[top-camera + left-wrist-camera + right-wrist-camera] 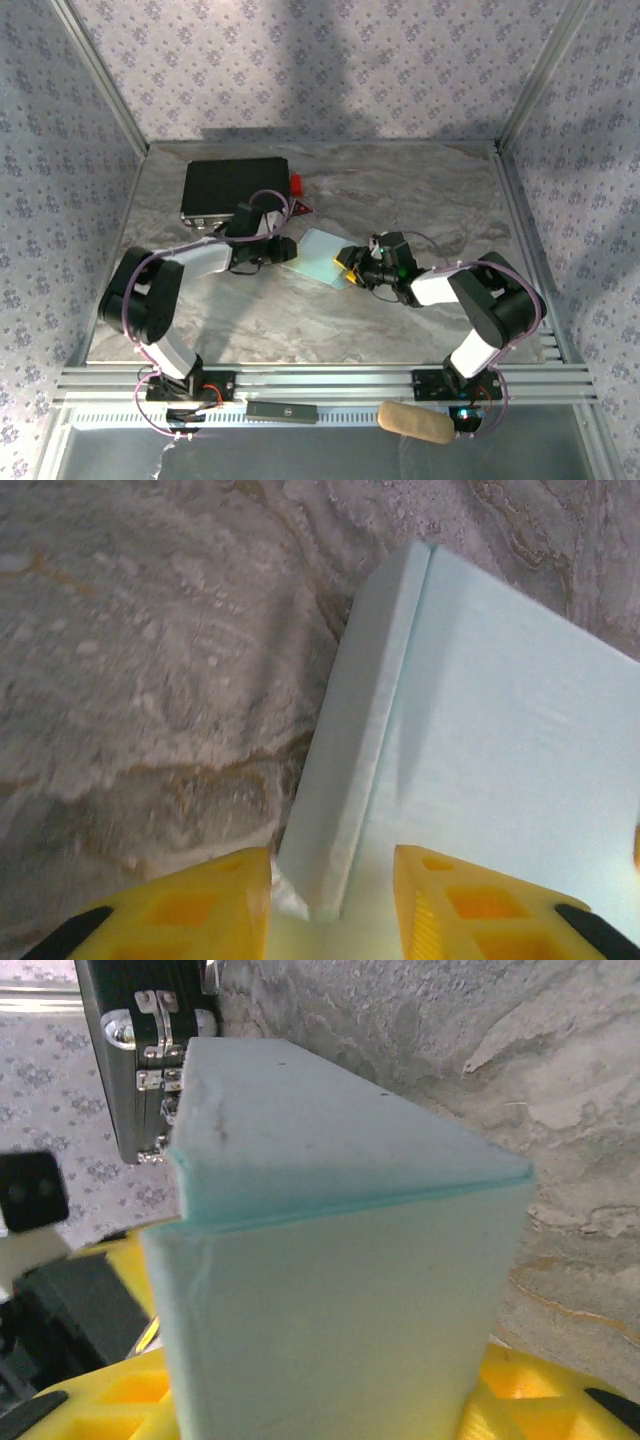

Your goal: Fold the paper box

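The paper box (318, 256) is a small pale light-blue folded box lying mid-table between both arms. My left gripper (284, 250) is at its left edge. In the left wrist view, that gripper (332, 905) is open and straddles the box's raised side wall (350, 760); the left fingertip (235, 895) touches the wall's corner, while the right one stands apart over the flat top (500, 740). My right gripper (351, 264) is at the box's right corner. In the right wrist view, the box (340, 1290) sits between the yellow fingers (525, 1390), which are at both of its sides.
A black case (233, 188) with metal latches (140, 1035) lies at the back left, just behind the left arm, with red parts (297, 183) at its right end. A beige roll (415, 422) and a black bar (281, 410) rest on the front rail. Patterned walls enclose the table.
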